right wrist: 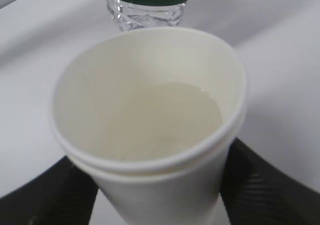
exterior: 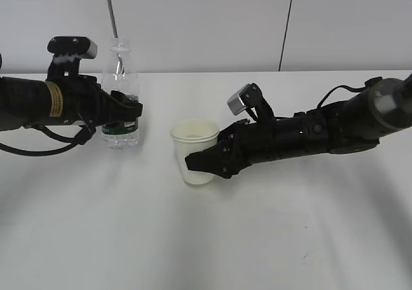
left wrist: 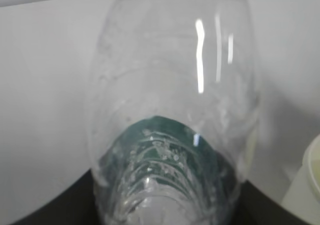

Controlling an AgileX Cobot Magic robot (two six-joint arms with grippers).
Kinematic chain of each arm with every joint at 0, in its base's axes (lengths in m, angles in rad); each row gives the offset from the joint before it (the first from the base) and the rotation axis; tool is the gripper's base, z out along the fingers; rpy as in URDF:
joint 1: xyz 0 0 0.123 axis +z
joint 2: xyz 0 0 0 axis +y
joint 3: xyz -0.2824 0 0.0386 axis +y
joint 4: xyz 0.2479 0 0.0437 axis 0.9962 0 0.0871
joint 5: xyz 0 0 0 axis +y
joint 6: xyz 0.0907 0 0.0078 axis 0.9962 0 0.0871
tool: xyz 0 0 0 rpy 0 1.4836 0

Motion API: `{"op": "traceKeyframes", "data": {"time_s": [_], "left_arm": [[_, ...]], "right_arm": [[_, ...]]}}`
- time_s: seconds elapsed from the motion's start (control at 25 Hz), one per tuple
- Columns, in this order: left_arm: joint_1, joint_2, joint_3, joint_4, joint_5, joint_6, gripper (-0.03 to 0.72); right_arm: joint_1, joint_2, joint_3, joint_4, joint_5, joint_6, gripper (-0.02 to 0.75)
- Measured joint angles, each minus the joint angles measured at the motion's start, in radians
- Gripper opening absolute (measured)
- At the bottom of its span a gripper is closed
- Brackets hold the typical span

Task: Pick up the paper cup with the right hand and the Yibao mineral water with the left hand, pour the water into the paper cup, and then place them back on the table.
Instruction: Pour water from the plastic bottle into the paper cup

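The Yibao mineral water point(exterior: 120, 93) is seen upright just above the table point(exterior: 206, 238), left of centre, clasped at its green label by the left hand point(exterior: 132, 107), jaws partly closed against its sides. In the left wrist view the bottle point(left wrist: 172, 115) fills the frame (ribs and label plain). The paper cup point(exterior: 195, 151) is held slightly tilted just off the table near the middle, gripped round its lower wall by the right hand point(exterior: 206, 163), jaws set wide about it. Clear liquid is visible inside the cup point(right wrist: 150, 115). Bottle and cup are apart.

White paper cup point(exterior: 194, 149), green-labelled clear ribbed bottle point(exterior: 120, 96), white table point(exterior: 206, 238).
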Motion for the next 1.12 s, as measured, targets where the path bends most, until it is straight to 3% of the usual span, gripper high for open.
{"op": "traceKeyframes", "data": {"time_s": [0.28,0.6,0.84,1.12], "left_arm": [[0.070,0.054,-0.001,-0.001,-0.177,0.122,0.335],[0.115,0.146,-0.001,-0.234,-0.324,0.397,0.335],[0.119,0.197,-0.001,-0.300,-0.400,0.455,0.335],[0.119,0.200,-0.002,-0.330,-0.425,0.479,0.335]], "right_arm": [[0.000,0.000,0.000,0.025,0.025,0.000,0.539],[0.000,0.000,0.000,0.045,0.035,0.000,0.539],[0.000,0.000,0.000,0.062,0.035,-0.002,0.539],[-0.008,0.000,0.000,0.196,0.052,-0.090,0.539]]}}
